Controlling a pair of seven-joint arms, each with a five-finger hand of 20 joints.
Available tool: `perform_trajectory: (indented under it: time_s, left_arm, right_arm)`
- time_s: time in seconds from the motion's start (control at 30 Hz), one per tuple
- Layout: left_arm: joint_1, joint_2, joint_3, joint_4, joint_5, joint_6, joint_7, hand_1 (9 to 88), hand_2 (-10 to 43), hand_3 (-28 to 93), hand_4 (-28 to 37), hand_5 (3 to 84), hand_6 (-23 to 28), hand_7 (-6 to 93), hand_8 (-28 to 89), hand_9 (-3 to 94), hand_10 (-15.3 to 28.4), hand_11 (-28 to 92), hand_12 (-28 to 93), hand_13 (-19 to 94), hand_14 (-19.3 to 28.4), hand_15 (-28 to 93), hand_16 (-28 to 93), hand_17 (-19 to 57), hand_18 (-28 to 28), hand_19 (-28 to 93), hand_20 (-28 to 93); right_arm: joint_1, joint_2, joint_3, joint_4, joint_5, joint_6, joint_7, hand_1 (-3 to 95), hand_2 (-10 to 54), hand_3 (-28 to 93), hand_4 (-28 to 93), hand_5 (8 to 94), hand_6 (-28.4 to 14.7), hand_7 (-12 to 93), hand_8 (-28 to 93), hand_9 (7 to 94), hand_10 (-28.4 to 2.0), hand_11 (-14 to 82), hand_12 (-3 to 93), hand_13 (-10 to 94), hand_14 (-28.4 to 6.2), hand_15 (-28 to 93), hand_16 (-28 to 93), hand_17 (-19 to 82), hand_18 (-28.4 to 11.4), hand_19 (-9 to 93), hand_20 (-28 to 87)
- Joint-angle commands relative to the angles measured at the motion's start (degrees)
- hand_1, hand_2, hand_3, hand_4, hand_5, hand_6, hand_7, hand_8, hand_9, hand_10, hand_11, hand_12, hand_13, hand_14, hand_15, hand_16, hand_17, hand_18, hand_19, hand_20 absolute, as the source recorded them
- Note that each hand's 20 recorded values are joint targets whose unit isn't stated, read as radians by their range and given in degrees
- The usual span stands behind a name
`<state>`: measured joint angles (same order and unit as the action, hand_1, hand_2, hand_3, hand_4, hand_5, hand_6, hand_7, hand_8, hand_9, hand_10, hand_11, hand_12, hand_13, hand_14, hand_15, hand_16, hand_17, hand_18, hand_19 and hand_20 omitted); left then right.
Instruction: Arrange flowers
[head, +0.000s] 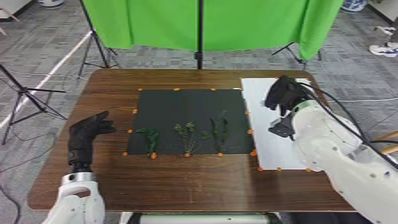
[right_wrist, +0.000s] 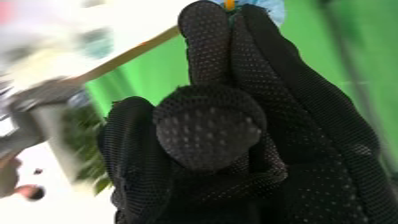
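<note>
Green sprigs (head: 151, 136), 3 of them, lie side by side w/ gaps btwn on the black mat (head: 169, 110), nr its robot-side edge. Mat's on the brown desk (head: 187, 187), w/ orange markers (head: 154, 156) round its edges & the white board (head: 280, 159) just beside it, R side. L robot hand (head: 87, 131) is over the desk, L of mat, narrow, thumb apart. R robot hand (head: 282, 94) is over the board, fairly narrow; can't tell if holding anything.
</note>
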<state>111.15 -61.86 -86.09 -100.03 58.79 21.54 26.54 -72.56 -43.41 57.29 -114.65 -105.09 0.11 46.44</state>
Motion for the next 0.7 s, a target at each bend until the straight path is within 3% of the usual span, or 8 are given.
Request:
perform_trajectory:
  time_s: [0.03, 0.13, 0.23, 0.43, 0.7]
  left_arm:
    - [4.64, 3.18, -3.10, -0.56, -3.26, 5.45, 1.08, 26.9, 12.2, 61, -26.1, 63.7, 7.6, 8.0, -5, 64.4, 17.0, 23, 14, 61, 21.0, 39, -2, 18.2, 23.9, 60, 22]
    - [3.81, 2.99, -2.05, -0.67, -6.14, 8.33, 2.10, 25.7, 24.7, 57, -27.9, 64.5, 7.3, 8.5, -5, 65.3, 17.2, 23, 14, 62, 21.2, 40, -3, 18.8, 24.0, 61, 23]
    - [2.70, 2.76, -0.85, -0.58, -6.51, 10.19, 2.17, 27.5, 32.2, 53, -28.2, 65.7, 7.6, 9.1, -5, 66.5, 17.5, 23, 14, 63, 21.1, 40, -3, 19.4, 24.4, 62, 22]
    - [0.01, 3.46, 1.31, 0.28, -6.01, 9.72, 2.63, 27.7, 33.0, 54, -28.3, 66.0, 8.2, 9.2, -5, 67.0, 17.4, 23, 14, 64, 20.9, 40, -2, 20.2, 24.5, 63, 22]
    - [-1.08, 3.49, 2.89, 0.08, -5.41, 9.95, 2.38, 26.4, 32.4, 56, -28.3, 65.8, 8.3, 9.1, -5, 66.9, 17.4, 23, 14, 64, 20.6, 40, -2, 20.3, 24.6, 65, 21]
  right_arm:
    - [20.86, -13.07, -15.55, 3.56, 8.57, -6.24, -8.21, 68.0, -9.5, 53, -10, 78.8, -1.9, 25, 12, 92.5, -9.9, 9.9, 42.8, 94, 0.2, 55, 34, 65, -11.0, 93, 53]
    - [24.83, -18.36, -20.40, 7.52, 10.98, -8.25, -10.26, 67.8, -9.5, 53, -10, 78.6, -1.7, 25, 12, 92.5, -9.7, 9.8, 42.7, 94, 0.2, 55, 35, 65, -11.0, 93, 53]
    - [26.48, -23.25, -23.62, 11.64, 12.42, -10.11, -11.57, 67.7, -9.5, 53, -10, 78.6, -1.7, 26, 12, 92.4, -9.7, 9.8, 42.8, 94, 0.2, 55, 35, 65, -10.9, 93, 53]
    - [27.03, -30.76, -27.88, 18.51, 11.67, -11.63, -12.75, 67.2, -9.5, 54, -11, 78.5, -1.6, 26, 12, 92.4, -9.6, 9.7, 42.8, 94, 0.2, 55, 35, 65, -10.9, 93, 53]
    - [26.14, -36.65, -29.91, 24.99, 5.01, -16.44, -15.04, 67.0, -9.5, 55, -12, 78.4, -1.4, 26, 12, 92.3, -9.5, 9.6, 42.8, 94, 0.3, 55, 35, 65, -10.7, 93, 53]
